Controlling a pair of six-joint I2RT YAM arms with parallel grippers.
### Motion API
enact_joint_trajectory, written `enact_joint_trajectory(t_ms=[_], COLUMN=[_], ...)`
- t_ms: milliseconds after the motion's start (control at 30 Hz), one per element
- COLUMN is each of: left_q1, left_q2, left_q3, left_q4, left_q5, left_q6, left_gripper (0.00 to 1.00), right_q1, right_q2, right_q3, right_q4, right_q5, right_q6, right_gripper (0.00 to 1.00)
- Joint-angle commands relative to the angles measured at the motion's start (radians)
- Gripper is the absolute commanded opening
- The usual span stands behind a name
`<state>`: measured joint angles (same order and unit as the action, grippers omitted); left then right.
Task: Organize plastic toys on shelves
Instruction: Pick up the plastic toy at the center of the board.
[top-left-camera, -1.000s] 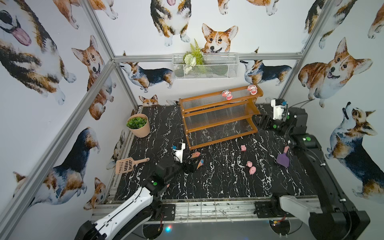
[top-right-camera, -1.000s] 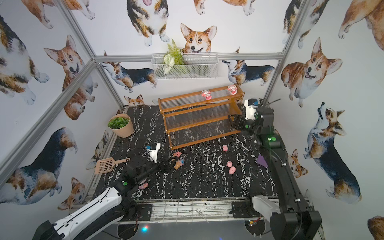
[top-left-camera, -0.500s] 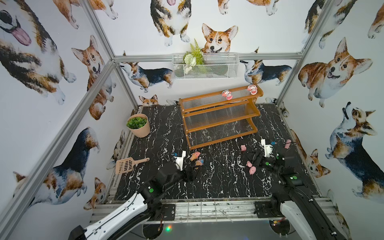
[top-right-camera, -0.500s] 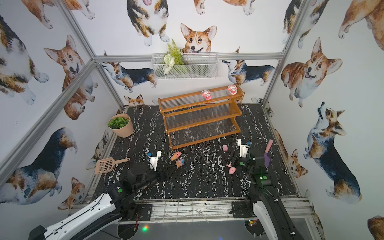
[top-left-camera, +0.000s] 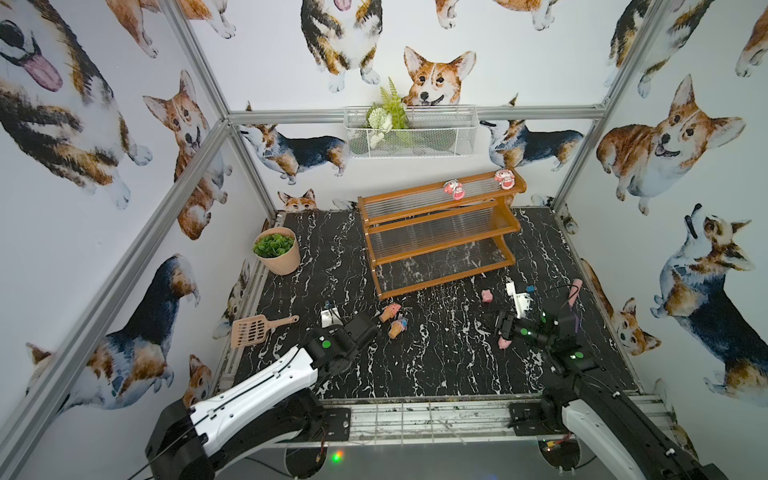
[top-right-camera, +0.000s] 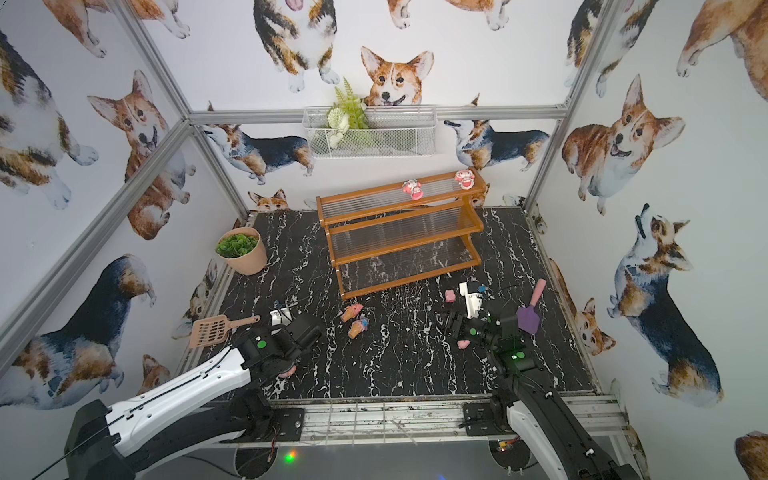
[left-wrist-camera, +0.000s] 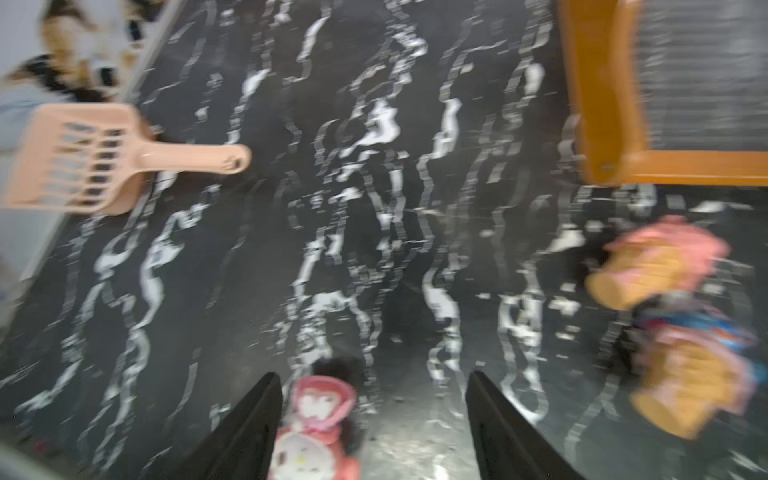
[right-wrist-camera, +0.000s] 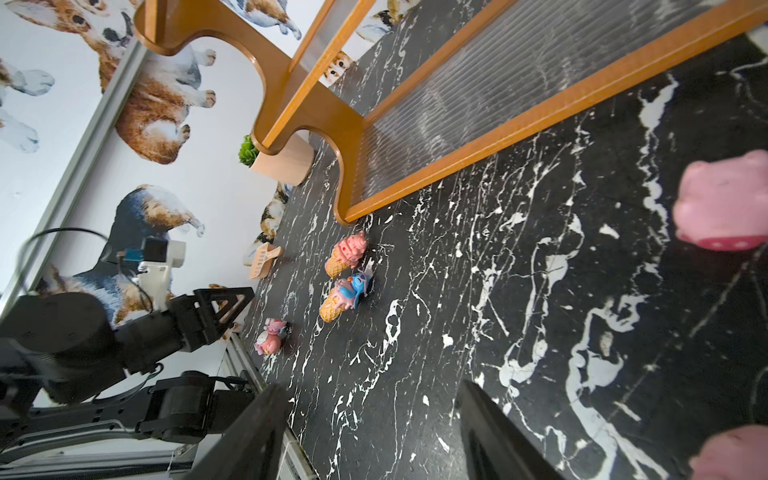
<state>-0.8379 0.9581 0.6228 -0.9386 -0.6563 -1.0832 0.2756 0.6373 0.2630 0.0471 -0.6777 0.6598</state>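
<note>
The left pincer (left-wrist-camera: 372, 376) stands wide over the desk (left-wrist-camera: 374, 208). A pink-and-white doll figurine (left-wrist-camera: 318, 415) lies on its back between its jaws, at the lower middle of the left wrist view, close to one finger and well clear of the other. It looks like hard, glossy moulded plastic: light, stiff and likely to skid or spin if pinched off-centre. The round head seems the broadest part to clamp squarely.

The right pincer (right-wrist-camera: 370, 384) is also wide, with nothing between its jaws. The pink-topped ice-cream cone (right-wrist-camera: 345, 254) and the blue-topped ice-cream cone (right-wrist-camera: 343, 300) lie on their sides at the centre of the right wrist view. Being tapered, they would probably squirt out of a grip on the tan cone, so the scoop end looks safer.

Two pink pig toys (top-left-camera: 486, 295) (top-left-camera: 504, 343) lie at the right of a top view, one just beside the right pincer. Whether they are soft or hard cannot be told.

Two more dolls (top-left-camera: 454, 189) (top-left-camera: 505, 178) stand on the top tier of the stepped shelf rack (top-left-camera: 436, 239). Its lower tiers are bare.

The left wrist view is smeared, and its lower edge cuts off the doll's body. In the top left view the left arm covers that doll almost wholly. A third pig toy is not seen in the top views. The right wrist view cuts off one pig toy at its lower right corner.
</note>
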Motion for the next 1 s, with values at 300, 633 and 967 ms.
enact_joint_trajectory(t_ms=[300,633,967], left_q1=[0.088,0.089,0.147], left_q2=[-0.044,-0.086,0.006], left_q3=[-0.115,-0.163,-0.181], left_q4=[-0.061,-0.014,0.129], left_q5=[0.192,0.368,0.405], left_q6=[-0.069,-0.106,-0.073], left_gripper=[0.79,0.78,0.72], right_q1=[0.004,0.004,0.004], right_q2=[-0.087,-0.082,-0.118], right_q3=[-0.013,-0.019,-0.022], right_q4=[0.007,0.021,0.010], right_q5=[-0.062,-0.094,-0.096], right_q6=[0.020,0.015,0.016], right_gripper=[0.71,0.71,0.71])
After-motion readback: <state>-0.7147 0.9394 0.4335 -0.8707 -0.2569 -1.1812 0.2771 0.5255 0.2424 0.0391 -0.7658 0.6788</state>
